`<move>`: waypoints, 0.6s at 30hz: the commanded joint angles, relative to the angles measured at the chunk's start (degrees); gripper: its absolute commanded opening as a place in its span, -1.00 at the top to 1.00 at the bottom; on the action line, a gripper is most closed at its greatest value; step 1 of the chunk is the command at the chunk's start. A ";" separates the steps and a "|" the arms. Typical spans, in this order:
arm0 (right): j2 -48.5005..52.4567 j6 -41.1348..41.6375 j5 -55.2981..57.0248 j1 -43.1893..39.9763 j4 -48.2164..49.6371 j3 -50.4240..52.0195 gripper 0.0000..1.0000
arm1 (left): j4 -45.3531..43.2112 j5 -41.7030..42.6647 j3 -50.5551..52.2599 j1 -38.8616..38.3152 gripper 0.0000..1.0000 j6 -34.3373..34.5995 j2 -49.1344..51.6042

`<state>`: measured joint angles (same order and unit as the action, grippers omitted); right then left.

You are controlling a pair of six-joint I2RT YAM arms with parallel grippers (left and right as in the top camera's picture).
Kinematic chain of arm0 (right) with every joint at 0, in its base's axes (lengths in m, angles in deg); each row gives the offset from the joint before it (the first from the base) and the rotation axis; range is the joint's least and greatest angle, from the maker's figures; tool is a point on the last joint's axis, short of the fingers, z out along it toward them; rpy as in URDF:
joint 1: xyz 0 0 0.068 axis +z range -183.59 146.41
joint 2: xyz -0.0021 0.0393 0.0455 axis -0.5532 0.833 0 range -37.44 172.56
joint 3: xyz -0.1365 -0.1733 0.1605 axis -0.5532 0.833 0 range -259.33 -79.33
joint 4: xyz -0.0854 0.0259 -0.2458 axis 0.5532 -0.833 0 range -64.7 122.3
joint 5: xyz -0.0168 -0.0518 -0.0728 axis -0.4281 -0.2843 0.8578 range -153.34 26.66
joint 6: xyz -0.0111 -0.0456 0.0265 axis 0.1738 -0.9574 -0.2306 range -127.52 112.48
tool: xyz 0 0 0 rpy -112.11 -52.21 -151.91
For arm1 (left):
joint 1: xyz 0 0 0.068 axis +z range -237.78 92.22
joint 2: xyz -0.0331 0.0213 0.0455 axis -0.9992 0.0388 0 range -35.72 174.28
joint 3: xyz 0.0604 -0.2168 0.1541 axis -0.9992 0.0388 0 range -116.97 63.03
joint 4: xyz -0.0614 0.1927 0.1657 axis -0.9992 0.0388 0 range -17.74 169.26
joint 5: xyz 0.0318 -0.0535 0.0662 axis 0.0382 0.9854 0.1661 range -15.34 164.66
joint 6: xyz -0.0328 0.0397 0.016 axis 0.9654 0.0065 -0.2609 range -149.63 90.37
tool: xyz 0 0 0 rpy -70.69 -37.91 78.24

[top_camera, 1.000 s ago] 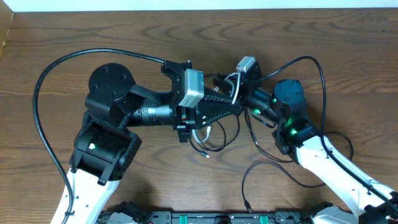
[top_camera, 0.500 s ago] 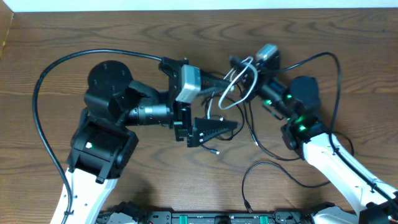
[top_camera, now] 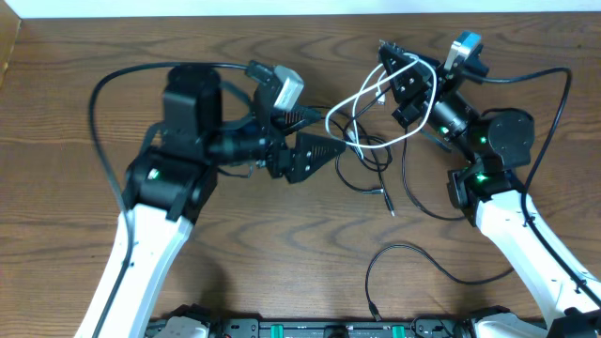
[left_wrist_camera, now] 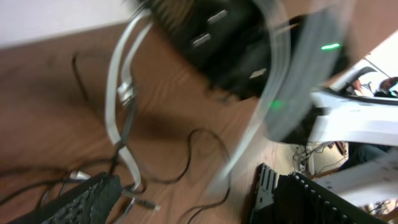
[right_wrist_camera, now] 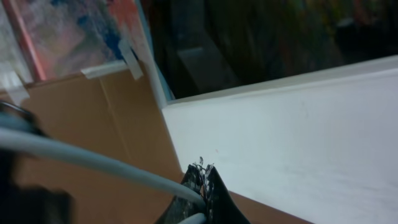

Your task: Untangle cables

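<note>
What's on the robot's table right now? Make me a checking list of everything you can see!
Surface: brown wooden table, wood grain showing.
Job's things: white cable looped between the two arms; thin black cables lie loose on the wood below it.
Clutter: nothing seen.
Tools: left tool open, fingers wide apart; right tool shut on the white cable.
Cables: thick black arm wire arcs beside the left arm, apart from the job's cords.
Surroundings: white strip past the table's far edge; cardboard in the right wrist view.
</note>
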<state>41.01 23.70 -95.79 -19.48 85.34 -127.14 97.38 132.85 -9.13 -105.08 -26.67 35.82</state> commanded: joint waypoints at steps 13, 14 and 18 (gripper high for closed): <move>-1.20 7.52 -0.90 -0.20 0.37 -8.09 0.98 | -0.61 -1.68 -1.20 -0.70 -0.72 0.28 11.56; -1.20 7.52 -0.92 -0.20 0.35 -8.09 0.98 | -0.79 -1.68 -1.20 -0.92 -0.72 0.37 11.63; -1.20 7.78 -0.92 -0.17 0.33 -8.09 0.98 | -2.84 -1.70 -1.20 -2.10 -0.72 0.37 11.61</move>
<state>41.01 30.02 -96.84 -19.50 85.38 -133.72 95.63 131.28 -9.15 -106.28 -26.58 47.43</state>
